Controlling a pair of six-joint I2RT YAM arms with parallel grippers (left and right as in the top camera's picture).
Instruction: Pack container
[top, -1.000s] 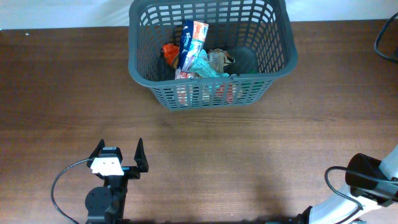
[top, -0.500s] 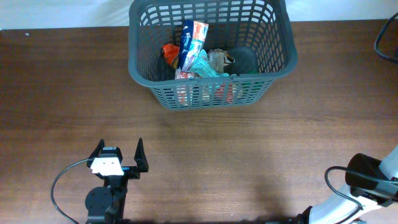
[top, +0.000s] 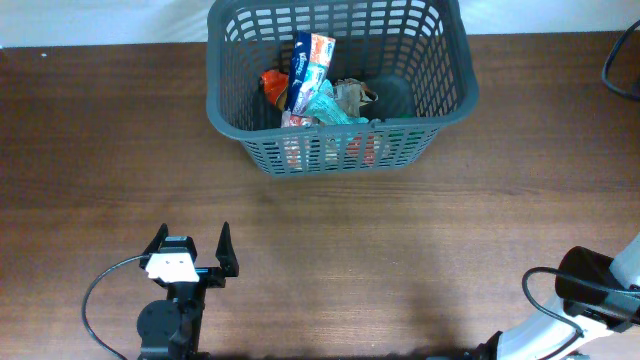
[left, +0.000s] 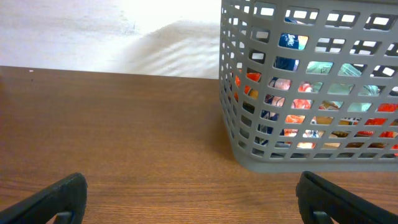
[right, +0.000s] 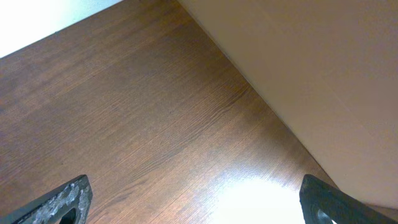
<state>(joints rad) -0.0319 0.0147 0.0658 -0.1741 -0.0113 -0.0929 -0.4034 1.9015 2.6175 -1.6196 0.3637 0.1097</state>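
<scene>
The container (top: 230, 118), a large dark grey lattice basket, stands at the table's far middle and holds several packets, among them a blue and white pouch (top: 308, 62) leaning upright. In the left wrist view the container (left: 239, 143) rises ahead to the right, colourful packets showing through its slots. My left gripper (top: 191, 243) sits near the front left, far from the basket, open with bare wood between its fingers (left: 59, 198). My right gripper (right: 196, 202) is open over bare wood by the table's edge. In the overhead view only the right arm's forearm and wrist show at the front right corner.
A wooden table (top: 420, 240) carries everything. A black cable (top: 100, 290) loops beside the left arm. The right wrist view shows the table's edge (right: 249, 87) and the side of a tan box. A white wall lies behind the basket.
</scene>
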